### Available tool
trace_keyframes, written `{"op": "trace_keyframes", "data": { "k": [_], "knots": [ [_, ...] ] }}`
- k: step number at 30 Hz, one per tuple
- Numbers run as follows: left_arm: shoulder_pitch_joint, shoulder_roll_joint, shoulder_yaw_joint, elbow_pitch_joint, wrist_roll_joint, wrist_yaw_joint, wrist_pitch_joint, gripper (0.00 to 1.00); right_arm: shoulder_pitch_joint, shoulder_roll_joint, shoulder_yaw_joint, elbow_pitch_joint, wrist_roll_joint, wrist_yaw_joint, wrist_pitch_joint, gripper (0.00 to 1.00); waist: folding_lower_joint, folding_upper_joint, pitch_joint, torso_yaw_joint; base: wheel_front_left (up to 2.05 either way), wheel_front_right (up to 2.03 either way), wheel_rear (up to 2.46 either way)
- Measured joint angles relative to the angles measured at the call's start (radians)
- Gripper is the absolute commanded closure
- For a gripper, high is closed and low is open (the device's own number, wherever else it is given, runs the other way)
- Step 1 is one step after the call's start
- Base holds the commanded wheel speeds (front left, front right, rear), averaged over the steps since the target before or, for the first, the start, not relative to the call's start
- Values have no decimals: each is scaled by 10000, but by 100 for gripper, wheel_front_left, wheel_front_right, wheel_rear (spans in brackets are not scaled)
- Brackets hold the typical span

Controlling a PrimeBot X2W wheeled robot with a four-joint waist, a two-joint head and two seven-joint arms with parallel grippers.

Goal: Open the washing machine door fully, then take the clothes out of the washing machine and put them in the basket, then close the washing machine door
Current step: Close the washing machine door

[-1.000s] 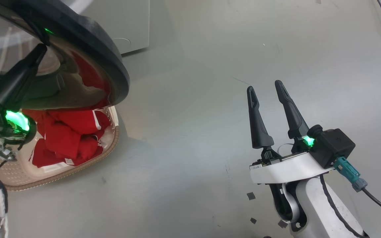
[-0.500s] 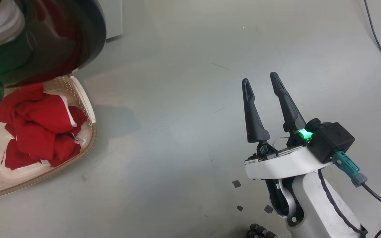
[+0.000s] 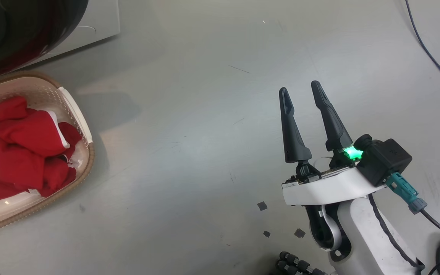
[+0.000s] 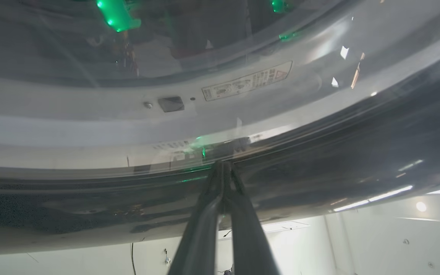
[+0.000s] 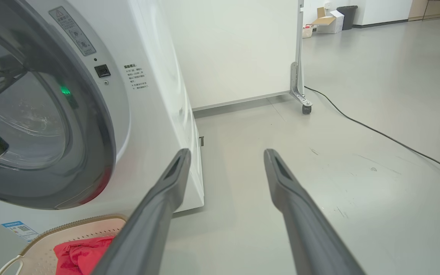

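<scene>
Clothes (image 3: 21, 149) are in the basket (image 3: 86, 152). Left gripper (image 4: 223, 164), fingers together, has its tips on the washing machine door (image 4: 319, 152) rim (right gripper (image 3: 299, 87) hangs spread, idle). I'd push square until it latches.

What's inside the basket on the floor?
Red clothes with white trim lie bunched up in the basket, with bare cream bottom showing beside them. Anything under the pile is covered, and the basket's left end is cut off in the head view.
</scene>
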Motion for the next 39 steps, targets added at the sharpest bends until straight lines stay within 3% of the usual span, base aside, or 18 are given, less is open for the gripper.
{"op": "trace_keyframes", "data": {
  "k": [14, 21, 29, 39],
  "knots": [
    [-561, 6, -104, 907, 397, -111, -295, 100, -149, 0, -6, 2, 84, -84, 0, 0, -1, 0, -52, -83, 0, 0, 0],
    [-439, -290, -42, 1304, 33, -617, -69, 100, -149, 0, -280, 84, -79, -92, 0, 0, -1, 0, -182, 179, 0, 0, 0],
    [959, -589, 472, 1448, -673, -1062, 107, 100, -143, 0, -447, 349, -485, -134, 0, 0, 0, 0, -465, 619, 0, 0, 0],
    [2967, -1162, 894, 1227, -823, -1248, 196, 100, 110, -4, -692, 932, -1118, -54, 0, 0, -1, 0, -1014, 1317, 0, 0, 0]
  ]
}}
